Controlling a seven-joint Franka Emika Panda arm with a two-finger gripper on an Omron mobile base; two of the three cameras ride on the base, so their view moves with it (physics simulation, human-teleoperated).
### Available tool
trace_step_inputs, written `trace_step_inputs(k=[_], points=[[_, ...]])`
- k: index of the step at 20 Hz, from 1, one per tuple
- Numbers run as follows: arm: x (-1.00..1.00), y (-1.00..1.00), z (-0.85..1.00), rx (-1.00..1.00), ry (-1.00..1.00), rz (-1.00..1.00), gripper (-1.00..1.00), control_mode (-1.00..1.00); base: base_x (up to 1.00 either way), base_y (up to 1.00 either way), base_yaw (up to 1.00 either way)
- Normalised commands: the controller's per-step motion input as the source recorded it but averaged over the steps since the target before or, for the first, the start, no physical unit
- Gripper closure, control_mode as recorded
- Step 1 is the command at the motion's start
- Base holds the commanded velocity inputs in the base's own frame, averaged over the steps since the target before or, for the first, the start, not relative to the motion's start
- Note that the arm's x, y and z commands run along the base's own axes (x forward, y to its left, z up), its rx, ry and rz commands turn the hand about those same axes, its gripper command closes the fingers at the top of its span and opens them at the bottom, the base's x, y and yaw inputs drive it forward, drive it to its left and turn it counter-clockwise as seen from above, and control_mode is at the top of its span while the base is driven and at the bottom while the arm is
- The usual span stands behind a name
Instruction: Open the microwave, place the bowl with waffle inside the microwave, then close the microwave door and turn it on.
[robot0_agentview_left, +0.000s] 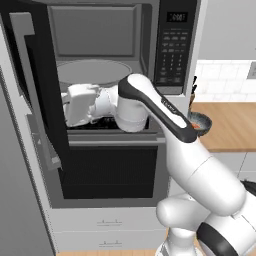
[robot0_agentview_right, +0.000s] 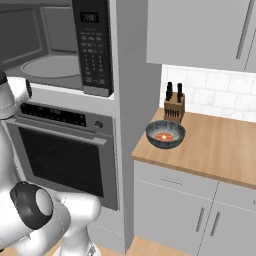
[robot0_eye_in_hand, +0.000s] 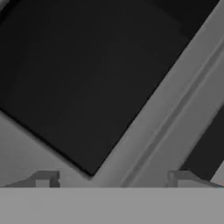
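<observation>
The microwave (robot0_agentview_left: 172, 45) stands open, its grey cavity and round turntable (robot0_agentview_left: 92, 72) showing. The microwave door (robot0_agentview_left: 35, 85) is swung out to the left, edge-on to me. My white hand (robot0_agentview_left: 80, 102) reaches left in front of the cavity's lower edge, close to the door's inner side. In the hand view my gripper (robot0_eye_in_hand: 113, 179) is open with nothing between its fingertips, facing the door's dark window and grey frame. The dark bowl (robot0_agentview_right: 165, 134) sits on the wooden counter (robot0_agentview_right: 225, 145) to the right, with the orange-brown waffle (robot0_agentview_right: 164, 136) inside it.
The wall oven (robot0_agentview_right: 65, 150) with its horizontal handle lies directly below the microwave. A knife block (robot0_agentview_right: 174, 106) stands behind the bowl against the tiled wall. Grey cabinets hang above the counter, and drawers sit under it.
</observation>
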Motion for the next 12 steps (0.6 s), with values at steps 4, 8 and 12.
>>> trace_step_inputs(k=[4, 8, 12], points=[[-0.62, -0.85, 0.64, 0.14, -0.3, -0.02, -1.0, -1.0, 0.0, 0.0, 0.0], [-0.63, -1.0, 0.11, 0.07, -0.04, -0.26, -1.0, -1.0, 0.0, 0.0, 0.0], [-0.31, -1.0, -0.03, 0.0, 0.15, -0.41, -1.0, -1.0, 0.0, 0.0, 0.0]])
